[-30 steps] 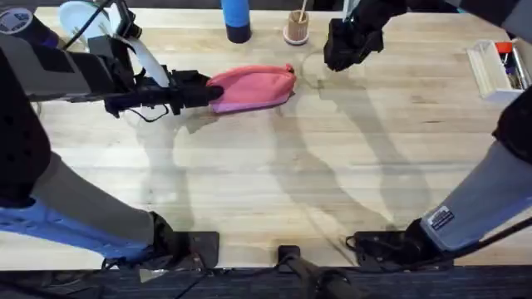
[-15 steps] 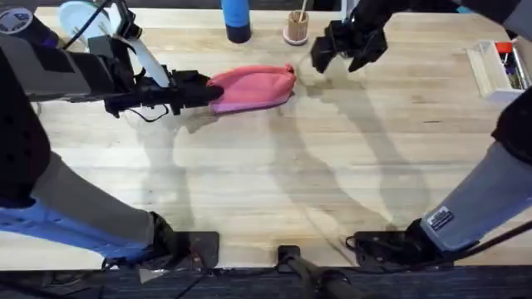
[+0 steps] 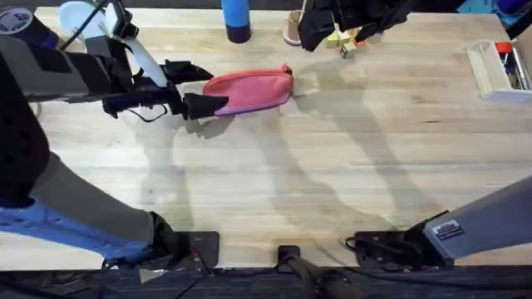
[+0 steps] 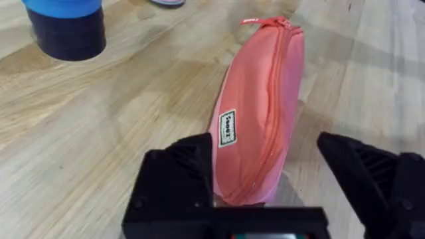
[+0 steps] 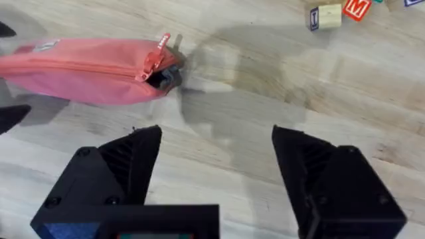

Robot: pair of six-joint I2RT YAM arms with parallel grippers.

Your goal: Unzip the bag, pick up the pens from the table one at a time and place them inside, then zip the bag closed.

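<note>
Fingers of the left gripper (image 3: 197, 87): spread wide, straddling the near end of the bag (image 3: 249, 87) without touching it. Bag: pink-red pouch, lying flat on the table (image 3: 332, 174) toward the far edge, zipper (image 4: 273, 99) closed along nearly its whole length, pull tab (image 5: 159, 48) at the far end. Right gripper (image 5: 212, 166): fingers wide apart, raised above the table beyond the tab end, holding nothing. Blue bottle (image 3: 236, 18): at the far edge.

In the overhead view the right arm (image 3: 353, 17) hangs dark and blurred, partly hiding the cup behind it. The blue bottle (image 3: 236, 17) is cut off by the far edge. The label (image 4: 228, 127) on the pink-red pouch (image 4: 262, 106) is large enough to read in the left wrist view.
</note>
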